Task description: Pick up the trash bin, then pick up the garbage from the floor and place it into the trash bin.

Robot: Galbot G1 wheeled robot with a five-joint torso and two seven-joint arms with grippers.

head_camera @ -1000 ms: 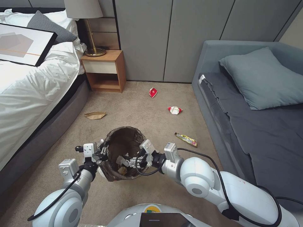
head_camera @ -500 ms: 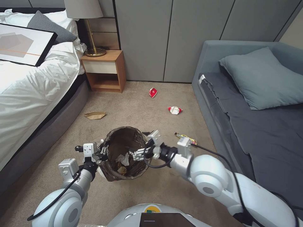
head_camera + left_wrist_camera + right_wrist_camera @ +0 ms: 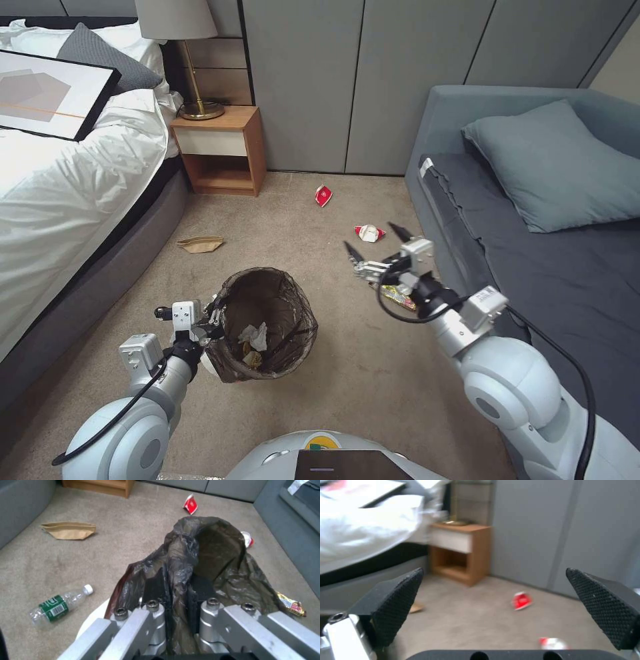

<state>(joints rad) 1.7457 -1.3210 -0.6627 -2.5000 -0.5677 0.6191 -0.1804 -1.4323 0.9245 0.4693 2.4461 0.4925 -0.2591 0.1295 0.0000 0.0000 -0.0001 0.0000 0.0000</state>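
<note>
Two grippers at work: left gripper [image 3: 212, 319] pinching the bagged rim of the trash bin [image 3: 267, 323] above the floor [image 3: 280, 227]; right gripper [image 3: 377, 243] spread wide, nearest the yellow wrapper [image 3: 399, 297] beneath it, crushed cup [image 3: 369, 232] just beyond.

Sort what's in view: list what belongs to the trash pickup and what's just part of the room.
Job:
- trash bin, held at its rim by the left gripper
- right gripper, open
- tissue in the bin
- red cup
- crushed cup
- wrapper
- paper bag
- bottle

Room:
- bed
- nightstand
- lamp
- sofa
- picture frame
</note>
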